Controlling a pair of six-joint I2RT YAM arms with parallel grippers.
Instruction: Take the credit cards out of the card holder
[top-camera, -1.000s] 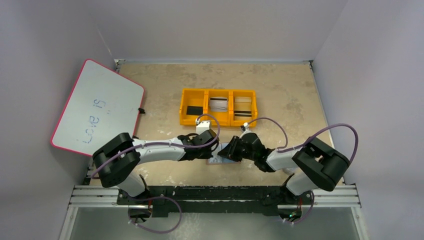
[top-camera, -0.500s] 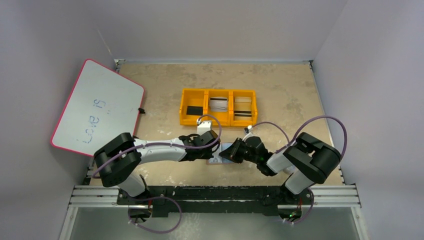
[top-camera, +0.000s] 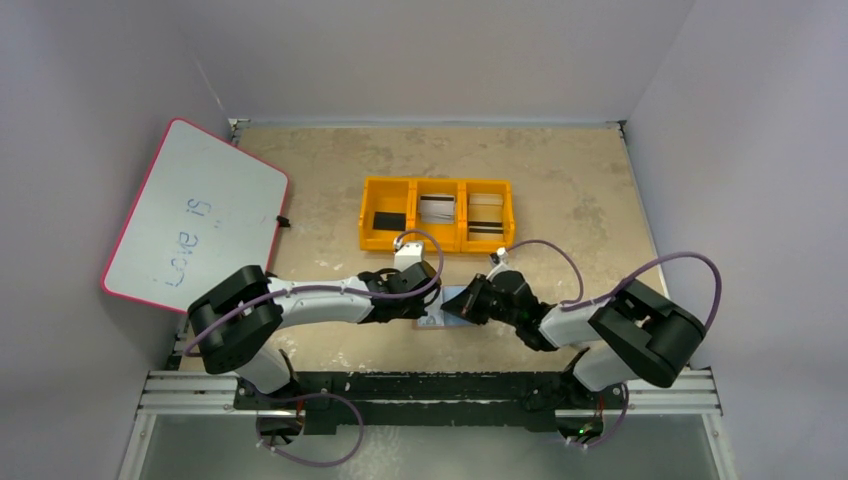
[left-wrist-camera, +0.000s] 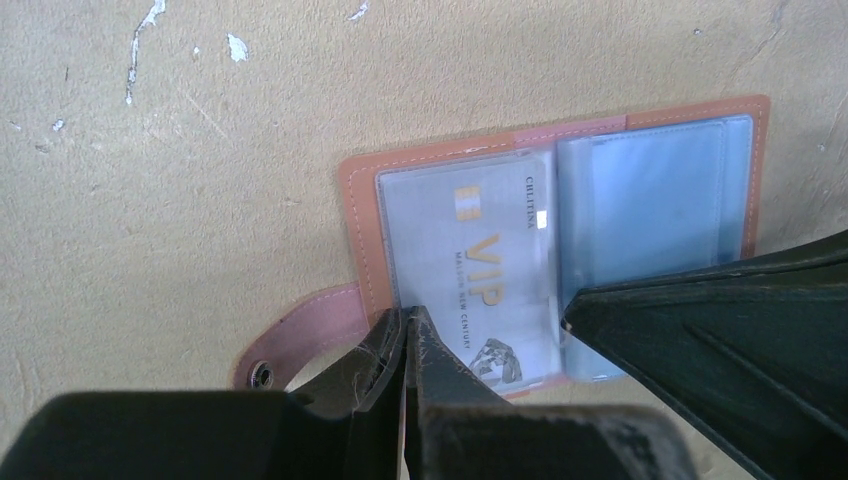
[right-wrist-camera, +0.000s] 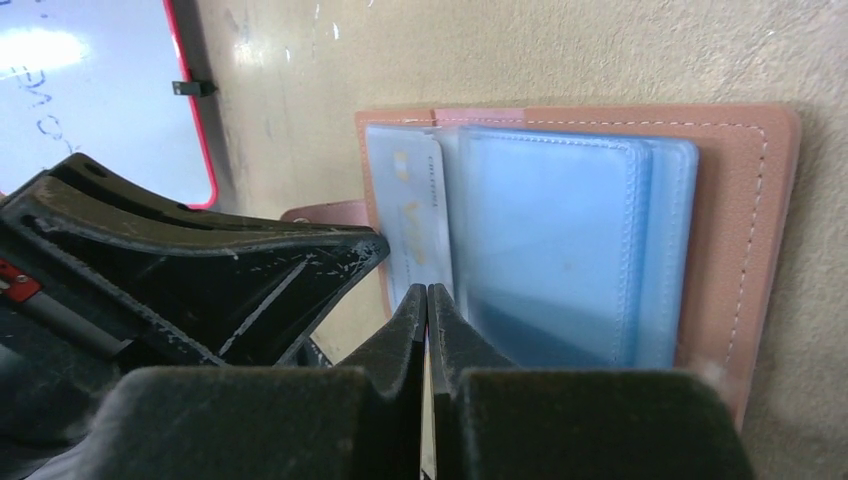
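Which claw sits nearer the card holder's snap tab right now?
Left. The left claw is at the card holder's edge just beside the snap tab; the right claw is at its middle sleeves, farther off.

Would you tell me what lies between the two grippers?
The open card holder lies between them, seen in the top view and both wrist views.

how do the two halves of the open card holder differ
One half of the card holder carries the snap tab; the other shows none. The tab half shows a printed VIP card under a clear sleeve; the other shows plain blue sleeves, no print. Both lie open, flat, edged in tan leather.
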